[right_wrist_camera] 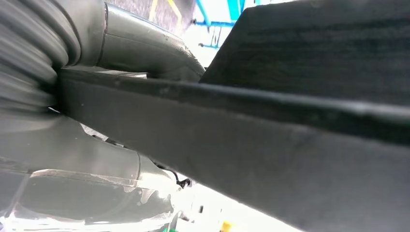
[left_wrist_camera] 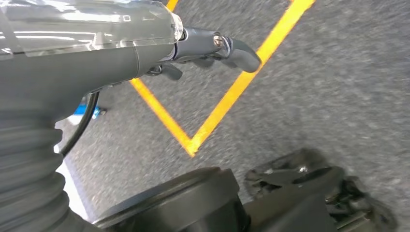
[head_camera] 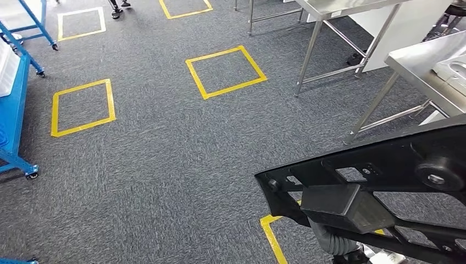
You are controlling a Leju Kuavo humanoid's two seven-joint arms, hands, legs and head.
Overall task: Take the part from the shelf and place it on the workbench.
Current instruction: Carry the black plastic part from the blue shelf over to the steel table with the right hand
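Nearest, low on the right of the head view: a large black plastic part [head_camera: 379, 181], a flat frame with cut-out openings, a boxy block on its underside and a round boss near its right end, carried above the floor. Under it, a glimpse of the ribbed grey wrist of the right hand [right_wrist_camera: 121, 150]. In the right wrist view, clamped on the part [right_wrist_camera: 300, 159]: grey thumb over one face of the dark bar, palm under the other, bar running straight through the grip.

Left hand [left_wrist_camera: 203, 48] hanging over the carpet, holding nothing; dark fingers slightly bent and apart, pointing toward a corner of yellow tape [left_wrist_camera: 193, 145].

Below the part, grey carpet [head_camera: 165, 176] with a corner of a yellow tape square [head_camera: 272, 236] just beside the part's left end. Further out, two more taped squares, one at the left [head_camera: 82, 107] and one in the middle [head_camera: 225, 71]. At the left edge, a blue wheeled shelf frame [head_camera: 16, 110]. At the right, steel workbenches [head_camera: 423, 60] on thin legs, well apart from the part. Farthest, more taped squares and a person's shoes [head_camera: 118, 8] at the top edge.
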